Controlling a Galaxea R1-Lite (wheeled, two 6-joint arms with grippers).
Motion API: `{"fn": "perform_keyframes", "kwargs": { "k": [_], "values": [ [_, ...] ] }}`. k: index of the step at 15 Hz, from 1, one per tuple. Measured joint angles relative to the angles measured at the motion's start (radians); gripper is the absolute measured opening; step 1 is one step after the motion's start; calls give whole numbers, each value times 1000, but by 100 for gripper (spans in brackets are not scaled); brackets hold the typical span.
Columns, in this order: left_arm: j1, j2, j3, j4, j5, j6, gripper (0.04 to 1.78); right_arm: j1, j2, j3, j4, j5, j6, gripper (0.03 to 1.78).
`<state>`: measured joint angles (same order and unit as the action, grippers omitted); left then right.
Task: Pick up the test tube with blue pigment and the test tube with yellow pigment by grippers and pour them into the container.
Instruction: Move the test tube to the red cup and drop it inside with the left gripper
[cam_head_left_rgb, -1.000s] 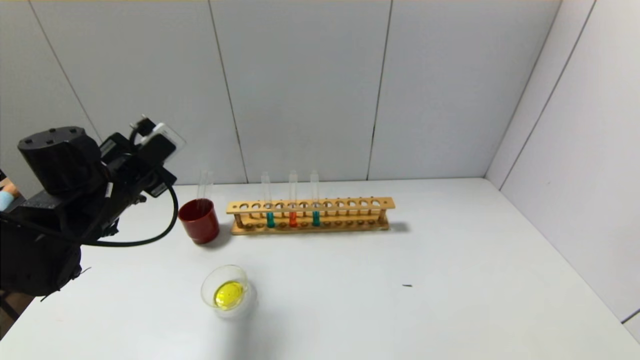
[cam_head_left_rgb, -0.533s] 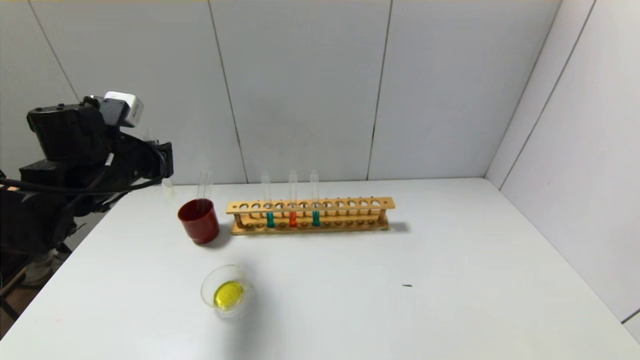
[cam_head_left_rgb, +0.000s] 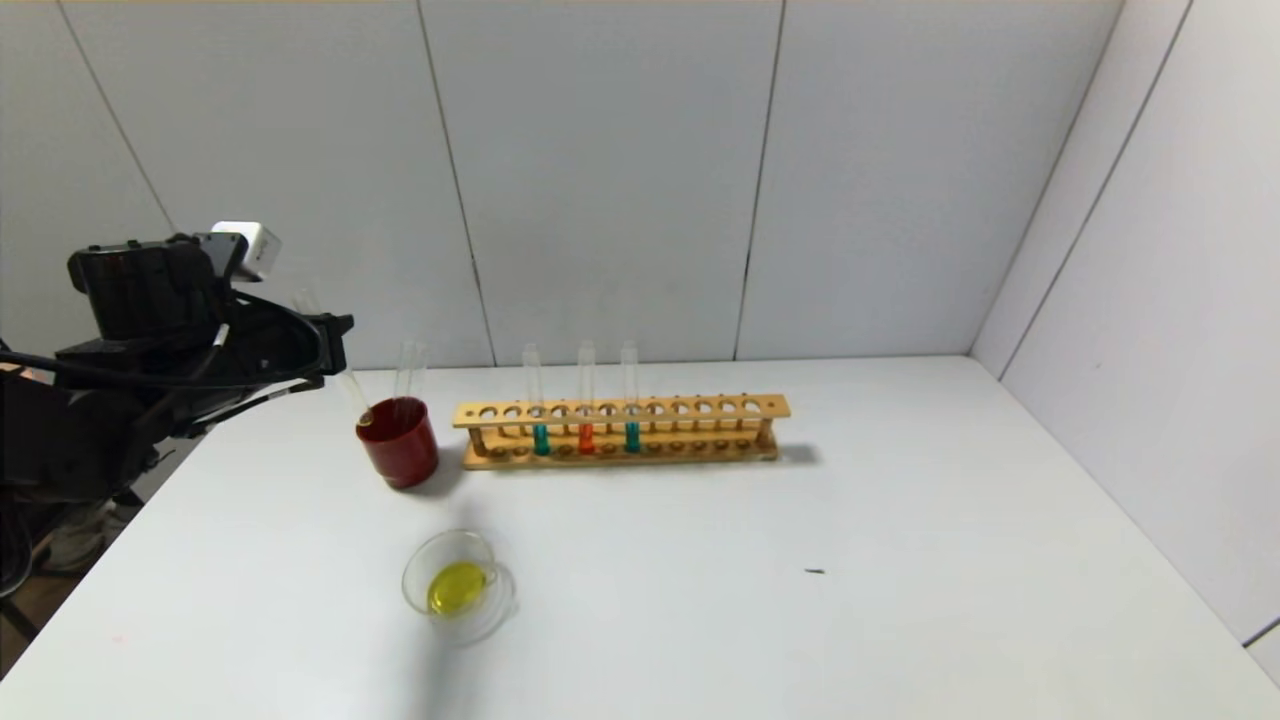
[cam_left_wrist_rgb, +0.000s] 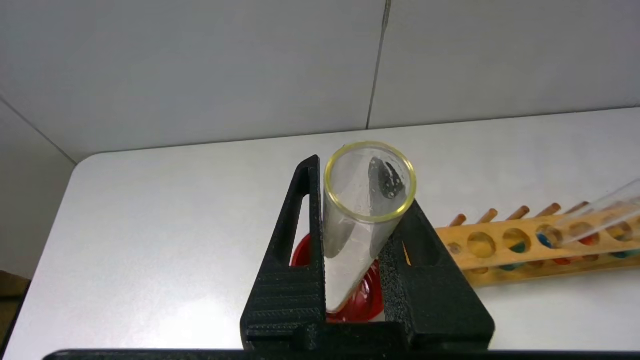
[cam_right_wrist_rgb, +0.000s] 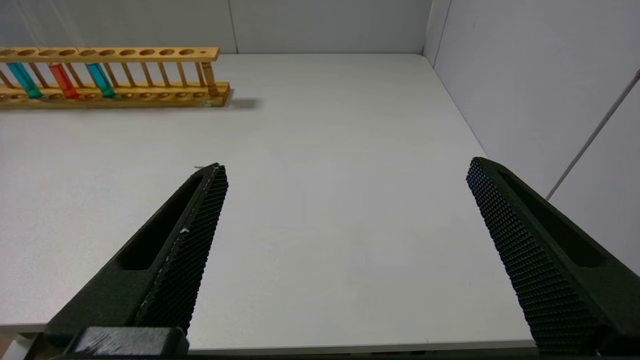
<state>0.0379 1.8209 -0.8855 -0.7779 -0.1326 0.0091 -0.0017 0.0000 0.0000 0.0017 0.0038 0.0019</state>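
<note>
Left gripper (cam_left_wrist_rgb: 357, 280), clamped on the emptied yellow tube (cam_left_wrist_rgb: 362, 220) just above the red cup (cam_head_left_rgb: 398, 440), could clip what looks like another tube already leaning there, while the blue tube (cam_head_left_rgb: 540, 425) waits in the rack (cam_head_left_rgb: 620, 432) beside that cup.

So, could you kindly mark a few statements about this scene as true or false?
1. The left end effector grips a test tube that holds no column of liquid. True.
2. The glass dish is empty. False: yellow liquid lies in it.
3. The wooden rack holds three tubes: teal, orange, teal. True.
4. The right end effector is closed on a tube. False: it is open and holds nothing.
5. The red cup stands on the robot's right of the rack. False: it stands at the rack's left end, under the held tube's lower end.
</note>
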Motion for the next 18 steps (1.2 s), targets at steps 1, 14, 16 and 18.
{"fn": "perform_keyframes", "kwargs": {
  "k": [1, 14, 16, 18],
  "values": [
    [0, 22, 0, -37, -1, 0, 34, 0, 0, 0, 0, 0, 0, 175],
    [1, 221, -48, -91, -11, 3, 39, 0, 0, 0, 0, 0, 0, 175],
    [2, 237, -56, -91, -11, 3, 54, 0, 0, 0, 0, 0, 0, 175],
    [1, 246, -58, -91, -10, 3, 80, 0, 0, 0, 0, 0, 0, 175]
  ]
}}
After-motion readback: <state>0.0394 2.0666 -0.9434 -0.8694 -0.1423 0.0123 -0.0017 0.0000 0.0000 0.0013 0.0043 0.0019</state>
